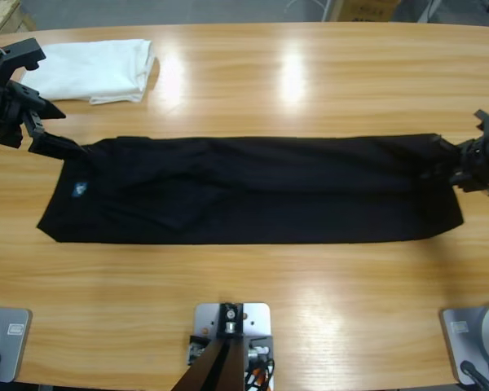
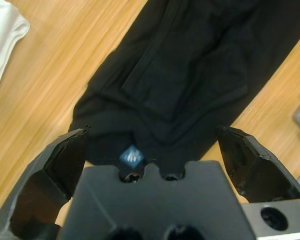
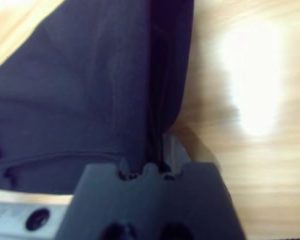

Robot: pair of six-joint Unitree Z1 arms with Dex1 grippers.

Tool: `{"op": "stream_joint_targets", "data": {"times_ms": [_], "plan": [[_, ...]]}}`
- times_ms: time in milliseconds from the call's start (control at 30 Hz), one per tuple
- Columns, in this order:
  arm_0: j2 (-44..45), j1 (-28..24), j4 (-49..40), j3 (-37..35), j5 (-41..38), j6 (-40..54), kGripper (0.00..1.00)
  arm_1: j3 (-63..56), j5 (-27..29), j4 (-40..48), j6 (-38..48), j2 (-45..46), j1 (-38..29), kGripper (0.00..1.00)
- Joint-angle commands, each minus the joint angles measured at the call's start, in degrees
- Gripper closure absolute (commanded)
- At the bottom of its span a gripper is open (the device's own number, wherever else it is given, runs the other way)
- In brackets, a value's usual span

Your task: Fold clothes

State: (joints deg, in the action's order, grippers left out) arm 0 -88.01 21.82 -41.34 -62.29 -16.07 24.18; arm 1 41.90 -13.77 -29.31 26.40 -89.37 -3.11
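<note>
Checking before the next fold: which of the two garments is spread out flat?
The black polo shirt, a long band between both grippers. The white garment lies folded in a compact stack at the far left corner.

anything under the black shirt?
Only the wooden table shows around the black polo shirt, which lies flat in a long folded strip. Its lower layers are covered. The white folded garment lies apart, not under it.

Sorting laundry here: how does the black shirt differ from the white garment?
The black shirt lies spread in a long strip across the table's middle; the white garment sits folded compactly near the far edge. A hand works at each end of the black shirt; none touches the white garment. Both rest on the wooden table.
</note>
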Motion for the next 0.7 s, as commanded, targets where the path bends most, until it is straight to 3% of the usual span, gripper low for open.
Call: {"op": "stream_joint_targets", "data": {"times_ms": [33, 267, 433, 567, 700], "plan": [[3.02, -0.37, -0.06, 4.87, 0.25, -1.15, 0.000, 9.60, 19.76, -15.83, -3.22, -0.91, 6.82, 1.000], [3.25, -0.37, -0.06, 4.95, 0.25, -1.15, 0.000, 25.39, 35.07, -32.53, -5.22, -1.91, 7.73, 1.000], [3.86, -0.37, 0.01, 6.62, 0.25, -1.15, 0.000, 40.17, 42.97, -48.91, -2.73, -2.26, -3.48, 1.000], [4.02, -0.37, 1.75, 9.07, 0.25, -1.29, 0.000, 49.05, 41.73, -57.35, 2.58, -5.55, -18.93, 1.000], [5.09, -0.37, 3.02, 11.05, 0.30, -1.68, 0.000, 57.83, 33.97, -60.65, 8.58, -12.25, -33.15, 1.000]]}}
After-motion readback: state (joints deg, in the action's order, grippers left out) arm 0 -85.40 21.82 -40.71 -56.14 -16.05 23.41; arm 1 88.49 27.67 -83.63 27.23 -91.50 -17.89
